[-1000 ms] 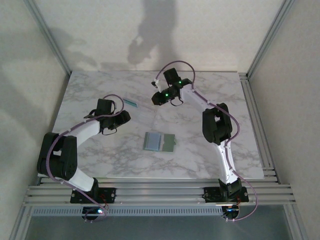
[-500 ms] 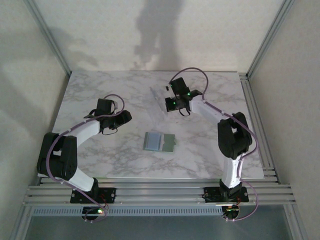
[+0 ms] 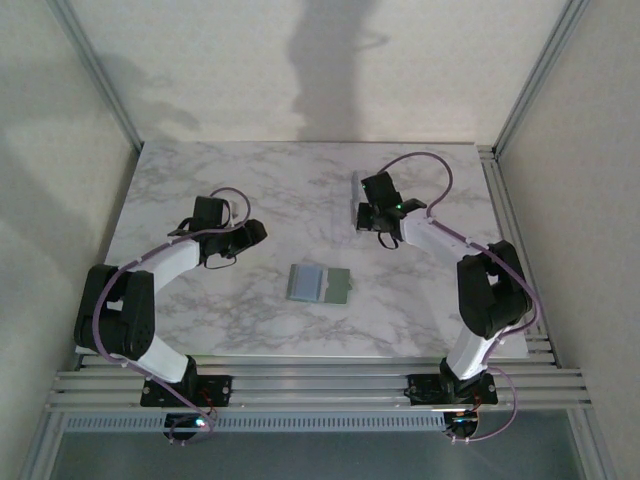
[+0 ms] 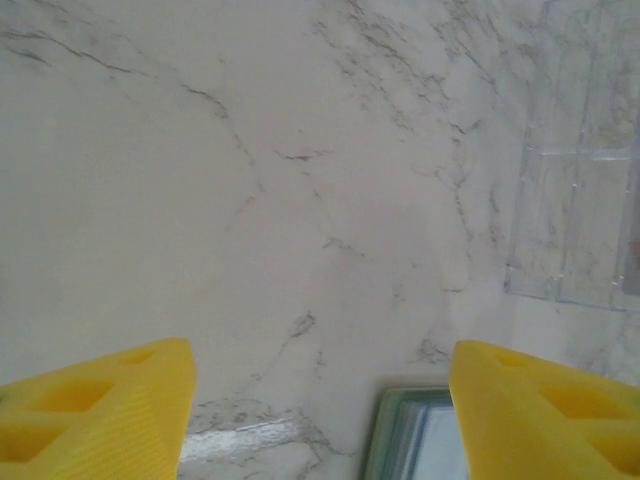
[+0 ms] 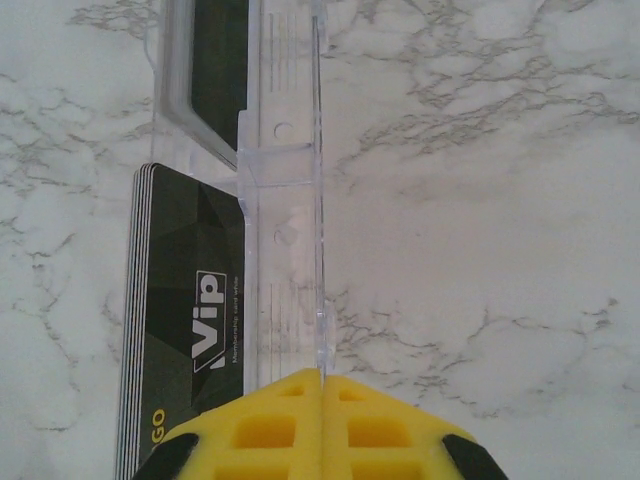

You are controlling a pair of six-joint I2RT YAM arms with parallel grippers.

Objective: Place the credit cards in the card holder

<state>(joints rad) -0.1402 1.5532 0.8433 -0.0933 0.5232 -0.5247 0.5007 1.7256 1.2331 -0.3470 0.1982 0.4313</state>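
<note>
Card holder [image 3: 320,284] is lying opened flat on the marble desk [image 3: 200,180] in the top view, roughly midway between the two arms and nearer the front edge than either tool. The left tool [image 3: 254,232] is hovering to the holder's upper left, apart from it. The right tool [image 3: 364,216] is sitting farther back on the right, against a faint clear case [image 3: 360,190], well apart from the holder.

From the left wrist, the left tool [image 4: 320,385] is standing wide open with nothing between its yellow fingers [image 4: 110,400]. A corner of the card holder [image 4: 410,440] is showing at the bottom edge between them, and the clear case [image 4: 575,220] is lying off to the right on the desk [image 4: 200,150].

From the right wrist, the right tool [image 5: 322,378] is pinching its fingers together on a thin upright wall of the clear case [image 5: 285,200]. A stack of black credit cards [image 5: 185,330] marked "ViP" is resting just beside that wall on the left, and a second dark stack [image 5: 215,80] is lying farther along, behind clear plastic
</note>
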